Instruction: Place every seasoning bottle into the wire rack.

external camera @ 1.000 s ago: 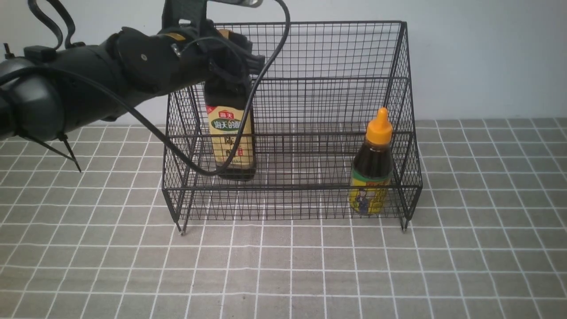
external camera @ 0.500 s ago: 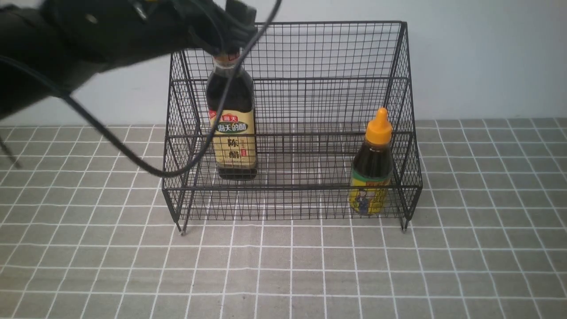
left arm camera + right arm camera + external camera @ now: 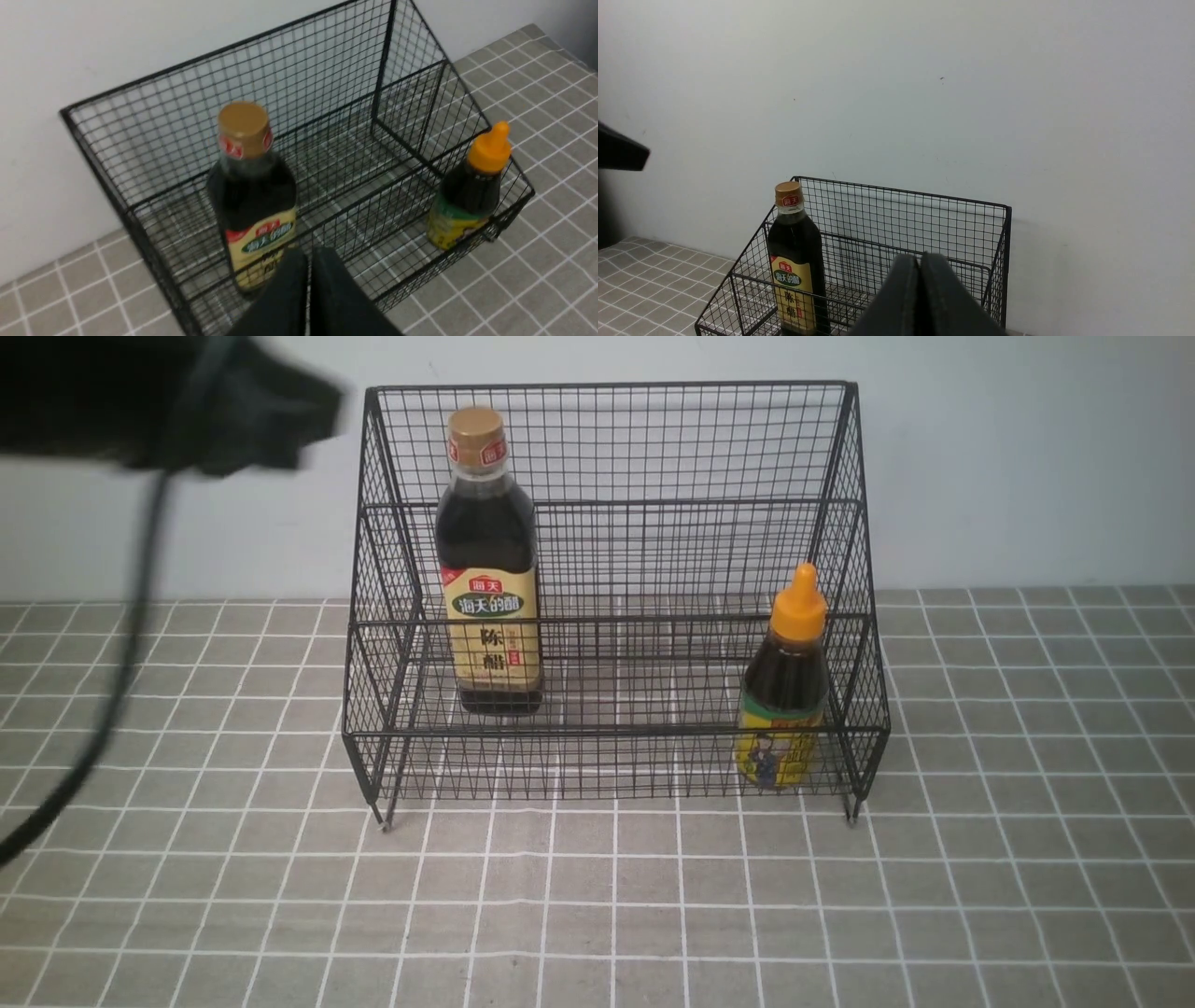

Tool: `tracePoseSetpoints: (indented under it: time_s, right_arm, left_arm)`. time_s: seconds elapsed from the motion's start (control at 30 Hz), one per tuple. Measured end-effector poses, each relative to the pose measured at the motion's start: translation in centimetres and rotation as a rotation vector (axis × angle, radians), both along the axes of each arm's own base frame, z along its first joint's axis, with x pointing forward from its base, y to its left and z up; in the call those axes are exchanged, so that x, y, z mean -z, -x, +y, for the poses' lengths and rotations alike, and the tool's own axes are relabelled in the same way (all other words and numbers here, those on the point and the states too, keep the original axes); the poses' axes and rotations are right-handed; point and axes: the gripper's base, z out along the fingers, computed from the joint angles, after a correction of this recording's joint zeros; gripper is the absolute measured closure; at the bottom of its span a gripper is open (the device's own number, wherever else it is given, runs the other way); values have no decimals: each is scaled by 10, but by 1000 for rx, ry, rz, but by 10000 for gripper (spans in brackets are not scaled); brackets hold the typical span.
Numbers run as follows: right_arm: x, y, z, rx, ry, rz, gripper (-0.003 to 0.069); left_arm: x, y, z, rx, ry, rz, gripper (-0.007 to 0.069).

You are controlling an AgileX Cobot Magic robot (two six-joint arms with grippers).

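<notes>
Currently, both bottles are standing upright inside the wire rack point(image 3: 653, 448), which is sitting on the tiled tabletop point(image 3: 597, 915). The tall gold-capped bottle point(image 3: 490, 569) is standing at the left side, further back. The short orange-capped bottle point(image 3: 784, 691) is occupying the front right corner. The left gripper point(image 3: 309, 255) is showing its fingers pressed together, holding nothing, clear of the rack. The right gripper point(image 3: 920, 260) is likewise sitting closed and empty.
</notes>
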Motion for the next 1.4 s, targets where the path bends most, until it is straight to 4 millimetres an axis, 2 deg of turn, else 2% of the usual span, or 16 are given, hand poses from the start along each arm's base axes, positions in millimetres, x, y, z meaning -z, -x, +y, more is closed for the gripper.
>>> tracePoseSetpoints:
  time_s: [0.03,0.07,0.1,0.27,0.4,0.63,0.8,1.17,1.3,1.4]
  right_arm:
    - [0,0,0,0,0,0,673]
    - [0,0,0,0,0,0,673]
    - [0,0,0,0,0,0,673]
    - [1,0,0,2,5,6,673]
    - [1,0,0,2,6,8,673]
    - [1,0,0,3,6,8,673]
    - [1,0,0,3,7,7,673]
    - [1,0,0,3,7,7,673]
    - [1,0,0,3,7,7,673]
    - [1,0,0,3,8,8,673]
  left_arm:
    - [1,2,1,-6,1,0,631]
    - [8,22,8,-34,-8,-11,631]
    - [10,26,10,-39,-7,-12,631]
    - [40,77,19,-102,32,-57,631]
    - [61,102,22,-123,83,-84,631]
    - [77,135,24,-119,102,-140,631]
    - [77,140,24,-108,102,-143,631]
    - [78,139,25,-117,91,-160,631]
    - [92,137,30,-179,74,-205,631]
    - [124,139,39,-269,42,-224,631]
